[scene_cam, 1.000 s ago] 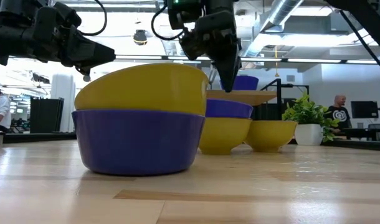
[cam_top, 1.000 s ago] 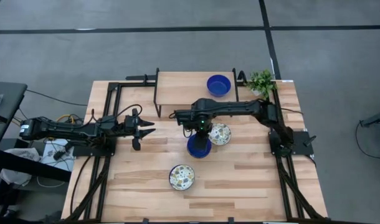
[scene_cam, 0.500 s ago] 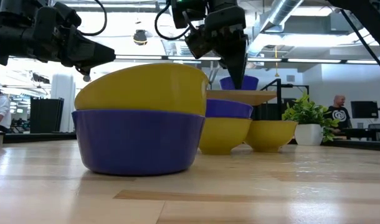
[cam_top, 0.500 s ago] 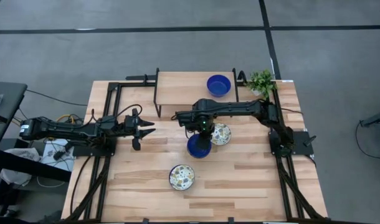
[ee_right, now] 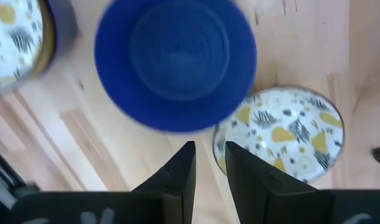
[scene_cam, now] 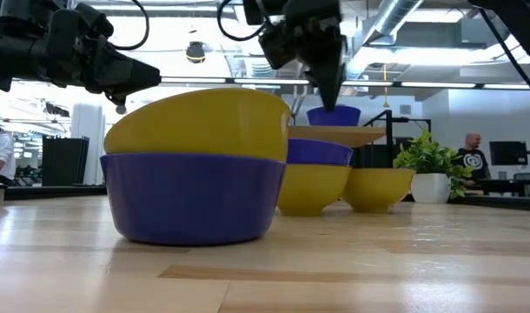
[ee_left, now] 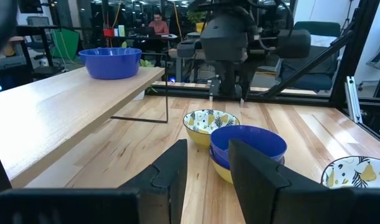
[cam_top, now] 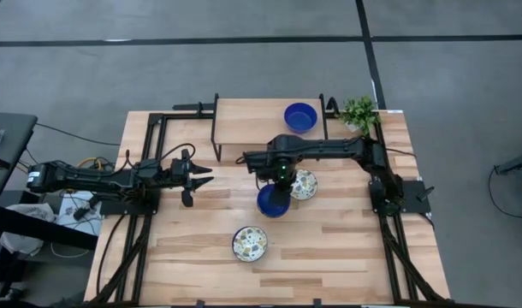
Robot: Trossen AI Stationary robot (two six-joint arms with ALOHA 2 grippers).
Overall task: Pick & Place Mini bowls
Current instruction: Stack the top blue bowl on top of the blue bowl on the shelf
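Observation:
A blue mini bowl (cam_top: 273, 203) sits nested on a yellow-walled bowl (scene_cam: 310, 187) at mid-table. A floral bowl (cam_top: 302, 184) stands beside it on the right. Toward the near edge, another floral bowl (cam_top: 250, 244) rests inside a blue one (scene_cam: 191, 200). A further blue bowl (cam_top: 300, 116) stands on the raised shelf. My right gripper (cam_top: 282, 179) hangs above the mid-table blue bowl (ee_right: 174, 62), pointing down, narrowly open and empty. My left gripper (cam_top: 207, 175) waits over the table's left part, open and empty.
The wooden shelf (cam_top: 261, 128) on a black wire frame spans the far side of the table. A small leafy plant (cam_top: 359, 111) stands at the far right corner. Bare wood lies between the left gripper and the bowls. A person (scene_cam: 470, 156) sits in the room beyond.
My right gripper has risen straight up from the rim of the mid-table blue bowl and drifted slightly toward the table's right. The bowls have stayed where they were.

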